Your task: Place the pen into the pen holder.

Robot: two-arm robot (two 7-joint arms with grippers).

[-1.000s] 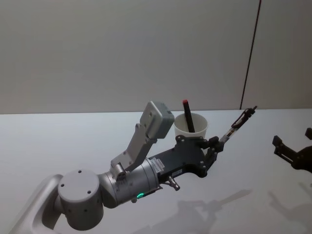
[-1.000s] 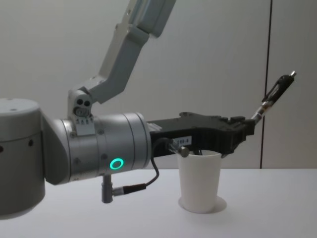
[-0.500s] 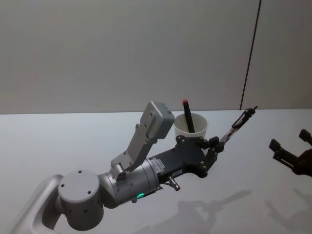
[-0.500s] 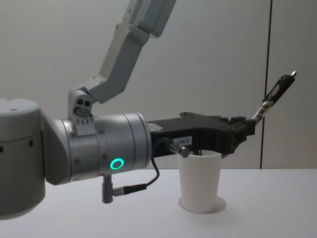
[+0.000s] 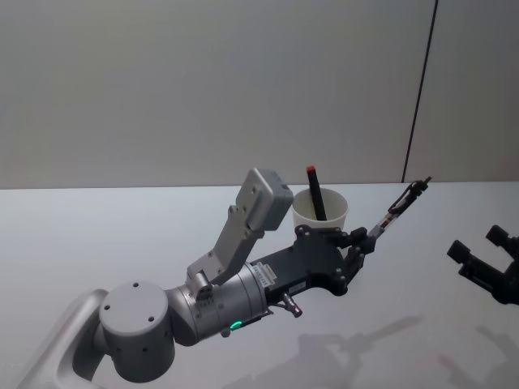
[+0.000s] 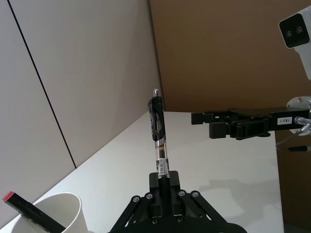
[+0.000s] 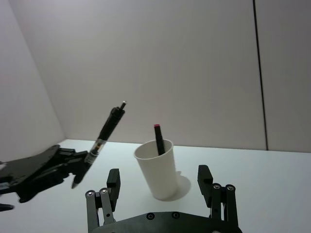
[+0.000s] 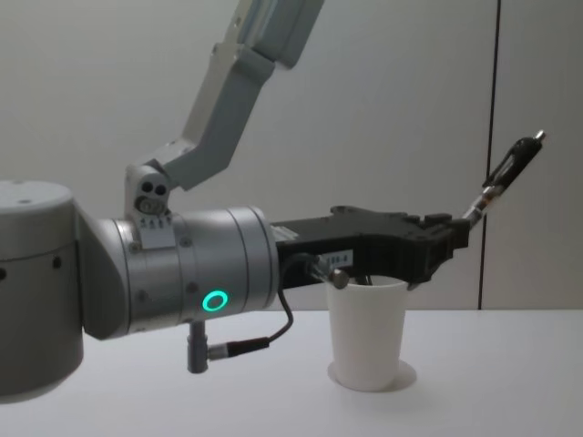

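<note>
My left gripper [image 5: 364,237] is clamped on the lower end of a retractable ballpoint pen [image 5: 399,206]. That grip leaves most of the barrel free, so there is length to feed into the pen holder [image 5: 336,215] without my fingers meeting its rim. The pen is in the air, just to the right of the cup, slanting up and away from it. I judge it needs turning and bringing over the mouth before it can go in.

In the left wrist view the pen [image 6: 158,130] has a clear plastic barrel with a printed band. Above that is a glossy black section with a clip, and a small silvery tip at the top.

The holder is a white paper cup, tapered to its base with a rolled rim, standing upright on the matte white table [image 5: 122,235]. It looks light and may tip if knocked. A black marker with a red end [image 5: 315,193] leans inside it, taking up part of the opening.

My right gripper [image 5: 475,242] hangs low over the table well to the right, its fingers spread apart and empty.
</note>
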